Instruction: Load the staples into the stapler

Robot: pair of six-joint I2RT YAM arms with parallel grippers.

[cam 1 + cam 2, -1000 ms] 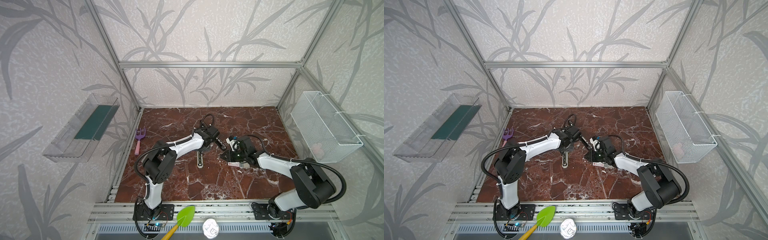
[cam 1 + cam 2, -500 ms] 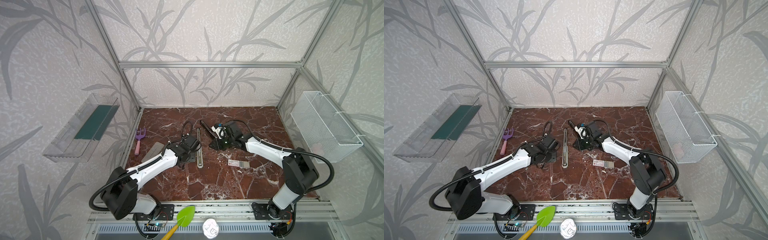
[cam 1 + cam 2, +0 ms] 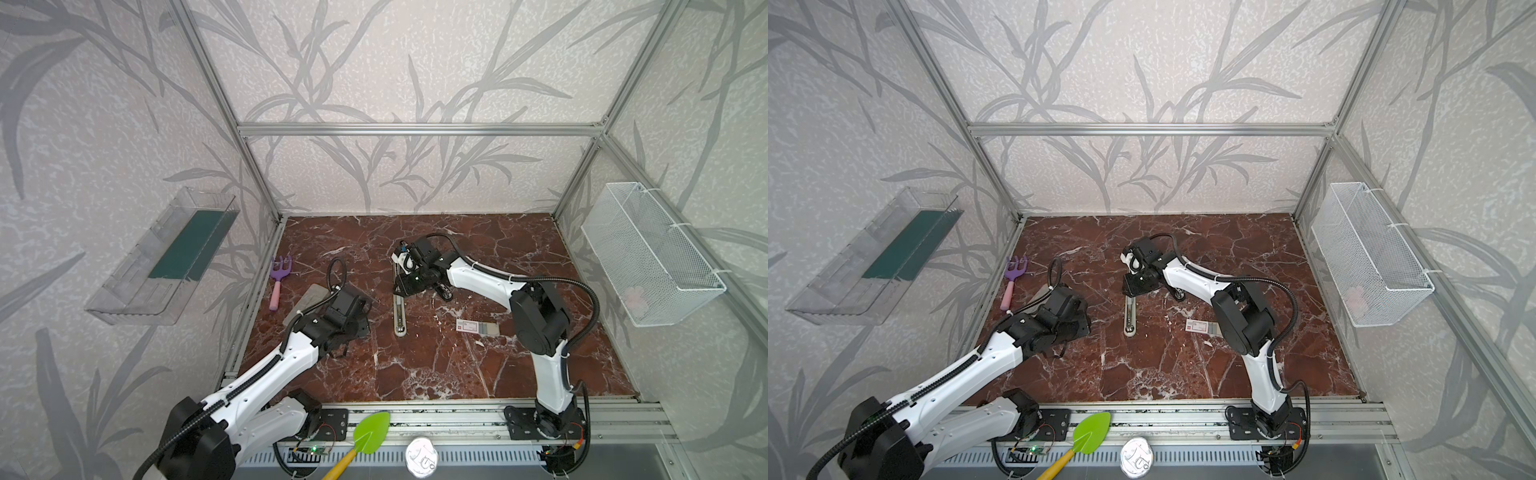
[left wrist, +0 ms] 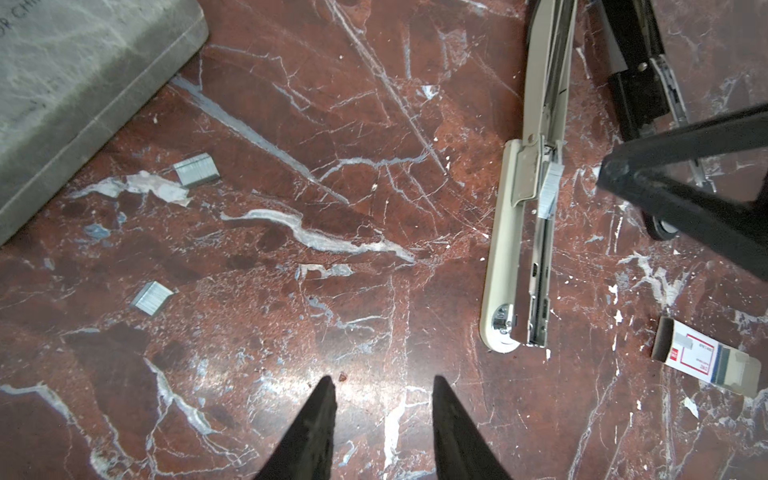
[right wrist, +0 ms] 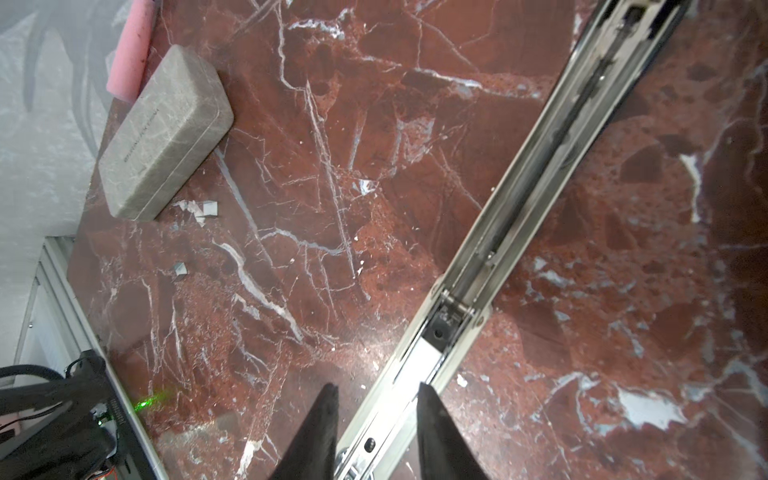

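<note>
Over bare marble (image 4: 291, 311), left fingers (image 4: 316, 428) apart; right fingers (image 5: 320, 432) apart, astride open rail of beige stapler (image 5: 537, 166).

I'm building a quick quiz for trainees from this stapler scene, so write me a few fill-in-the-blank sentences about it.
The staple box bears a ___ mark. The garden fork has a ___ handle. In the left wrist view, ___ loose staple blocks lie on bare marble. The jaws of the left gripper stand ___, holding nothing.
Missing words: red; pink; two; open.
</note>
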